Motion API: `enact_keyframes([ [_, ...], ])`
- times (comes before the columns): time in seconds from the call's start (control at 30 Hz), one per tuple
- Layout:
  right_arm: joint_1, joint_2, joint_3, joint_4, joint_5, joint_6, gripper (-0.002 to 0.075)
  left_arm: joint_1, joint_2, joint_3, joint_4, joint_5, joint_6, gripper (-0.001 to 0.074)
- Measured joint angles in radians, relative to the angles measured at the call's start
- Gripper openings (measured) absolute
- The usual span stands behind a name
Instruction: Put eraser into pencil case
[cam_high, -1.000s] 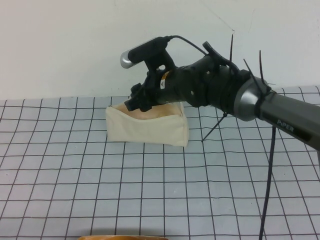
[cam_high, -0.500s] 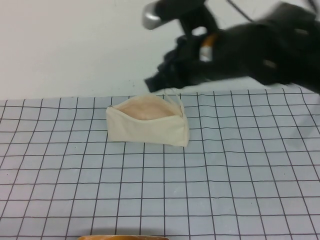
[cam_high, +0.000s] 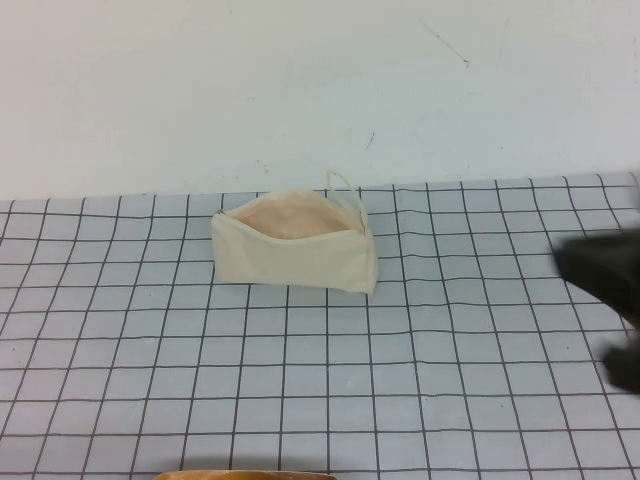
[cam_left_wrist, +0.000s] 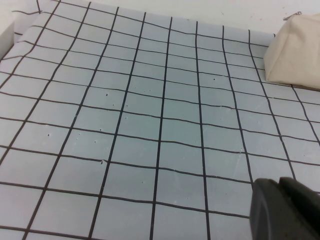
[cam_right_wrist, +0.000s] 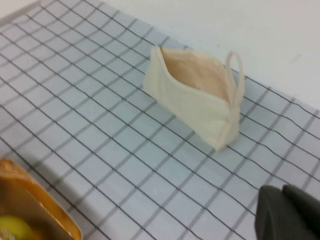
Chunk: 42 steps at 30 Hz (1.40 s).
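Pencil case sits on the grid mat toward the far edge, near the back wall, mouth up, loop strap at its right end. Right gripper at mat's right edge, well apart from case. Left gripper low over mat, left of case.

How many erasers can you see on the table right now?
0. None lies on the mat; one may be hidden inside the open pencil case. The right gripper sits at the right edge; the left gripper hovers over bare grid.

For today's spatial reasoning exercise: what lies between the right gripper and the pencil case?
Nothing: in the high view only bare gridded table separates the right gripper, at the right edge, from the open pencil case. The left gripper shows only in its wrist view.
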Motion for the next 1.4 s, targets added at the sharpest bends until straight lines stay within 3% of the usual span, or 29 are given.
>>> enact_keyframes([
  [0.23, 0.0, -0.267, 0.262, -0.108, -0.099, 0.008, -0.0001, 0.0, 0.0, 0.0, 0.0, 0.0, 0.0, -0.0002],
  [0.57, -0.023, -0.481, 0.555, -0.126, -0.235, 0.041, -0.0001, 0.0, 0.0, 0.0, 0.0, 0.0, 0.0, -0.0002],
  [0.67, -0.116, -0.569, 0.645, -0.118, -0.301, 0.041, -0.0001, 0.0, 0.0, 0.0, 0.0, 0.0, 0.0, -0.0002],
  [0.9, -0.5, -0.826, 0.807, -0.082, -0.307, 0.041, -0.0001, 0.0, 0.0, 0.0, 0.0, 0.0, 0.0, -0.0003],
  [1.1, -0.758, -0.982, 0.936, -0.008, -0.305, 0.041, -0.0001, 0.0, 0.0, 0.0, 0.0, 0.0, 0.0, -0.0003],
  [1.23, -0.821, -0.994, 0.953, 0.024, -0.264, -0.004, -0.0001, 0.0, 0.0, 0.0, 0.0, 0.0, 0.0, -0.0003],
  [1.4, -0.795, -0.994, 0.953, 0.04, -0.242, -0.041, -0.0001, 0.0, 0.0, 0.0, 0.0, 0.0, 0.0, -0.0003],
])
